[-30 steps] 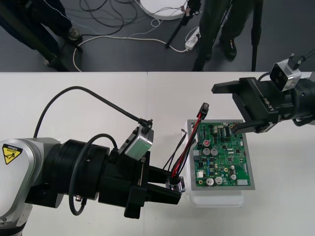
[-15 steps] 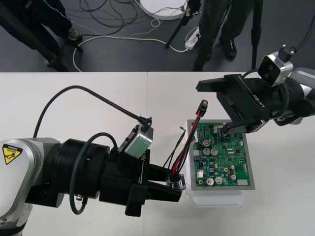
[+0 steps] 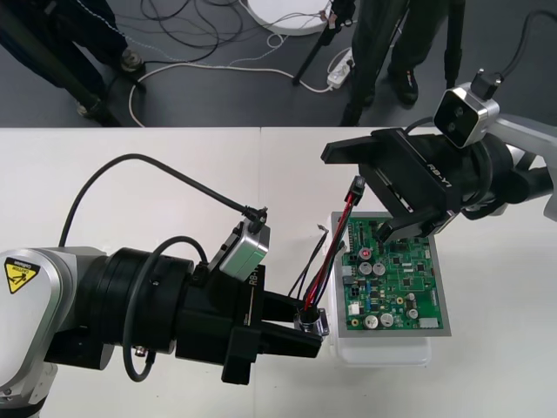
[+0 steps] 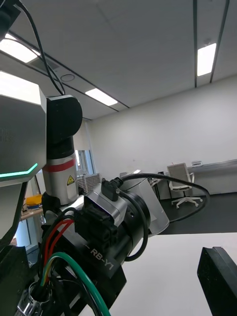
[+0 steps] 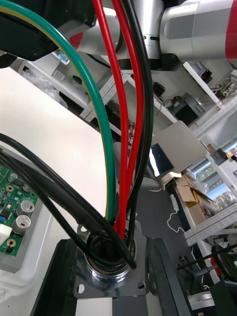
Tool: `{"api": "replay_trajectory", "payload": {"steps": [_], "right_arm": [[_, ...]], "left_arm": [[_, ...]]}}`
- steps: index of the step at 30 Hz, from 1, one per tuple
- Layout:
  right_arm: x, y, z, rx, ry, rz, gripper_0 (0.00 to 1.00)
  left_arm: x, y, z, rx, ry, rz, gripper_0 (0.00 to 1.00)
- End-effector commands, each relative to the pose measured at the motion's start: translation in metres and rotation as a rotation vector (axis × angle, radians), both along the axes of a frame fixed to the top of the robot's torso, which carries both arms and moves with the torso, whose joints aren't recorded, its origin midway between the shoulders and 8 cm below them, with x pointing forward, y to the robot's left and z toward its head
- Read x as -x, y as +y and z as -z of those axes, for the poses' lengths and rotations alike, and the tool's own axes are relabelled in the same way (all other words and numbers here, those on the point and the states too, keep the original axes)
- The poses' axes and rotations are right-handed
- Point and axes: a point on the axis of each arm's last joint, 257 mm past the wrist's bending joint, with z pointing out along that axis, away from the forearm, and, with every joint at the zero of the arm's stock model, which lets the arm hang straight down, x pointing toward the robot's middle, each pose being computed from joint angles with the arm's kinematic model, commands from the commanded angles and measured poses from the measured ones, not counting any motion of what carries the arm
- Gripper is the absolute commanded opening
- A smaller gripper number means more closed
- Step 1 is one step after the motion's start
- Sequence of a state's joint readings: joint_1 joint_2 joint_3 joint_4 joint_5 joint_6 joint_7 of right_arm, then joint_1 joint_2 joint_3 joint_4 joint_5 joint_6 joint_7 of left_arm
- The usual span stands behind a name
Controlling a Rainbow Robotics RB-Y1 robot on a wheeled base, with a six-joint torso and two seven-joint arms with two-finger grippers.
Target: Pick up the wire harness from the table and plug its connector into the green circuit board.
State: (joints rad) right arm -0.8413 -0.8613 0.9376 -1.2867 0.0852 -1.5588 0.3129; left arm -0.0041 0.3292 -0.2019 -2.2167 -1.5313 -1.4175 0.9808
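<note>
Front view: the left gripper point(image 3: 303, 329) is clenching the wire harness point(image 3: 331, 252) by its metal socket point(image 3: 312, 326), beside the green circuit board point(image 3: 396, 274) — presenting the wires upright so the plug point(image 3: 356, 187) is standing free, where the right gripper point(image 3: 354, 195), jaws apart, is bracketing it — probably to grasp.

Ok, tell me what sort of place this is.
Probably a robotics lab bench: a plain light table carries a green circuit board on a white base, the left gripper holds a wire harness, and loose cables lie on the dark floor.
</note>
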Motion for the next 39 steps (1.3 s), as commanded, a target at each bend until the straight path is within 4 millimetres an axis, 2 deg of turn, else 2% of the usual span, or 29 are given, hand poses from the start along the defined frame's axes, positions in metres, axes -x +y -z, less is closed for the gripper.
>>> {"api": "replay_trajectory", "payload": {"steps": [1,11,39], "right_arm": [[0.017,0.010,-0.027,-0.007,0.023,-0.100,1.00],[0.030,0.012,-0.033,-0.006,0.050,-0.149,1.00],[0.034,0.004,-0.036,-0.011,0.099,-0.157,1.00]], "left_arm": [[0.002,-0.010,-0.024,0.077,0.051,-0.030,0.01],[0.002,-0.010,-0.024,0.079,0.051,-0.031,0.01],[0.003,-0.010,-0.026,0.085,0.057,-0.027,0.01]]}}
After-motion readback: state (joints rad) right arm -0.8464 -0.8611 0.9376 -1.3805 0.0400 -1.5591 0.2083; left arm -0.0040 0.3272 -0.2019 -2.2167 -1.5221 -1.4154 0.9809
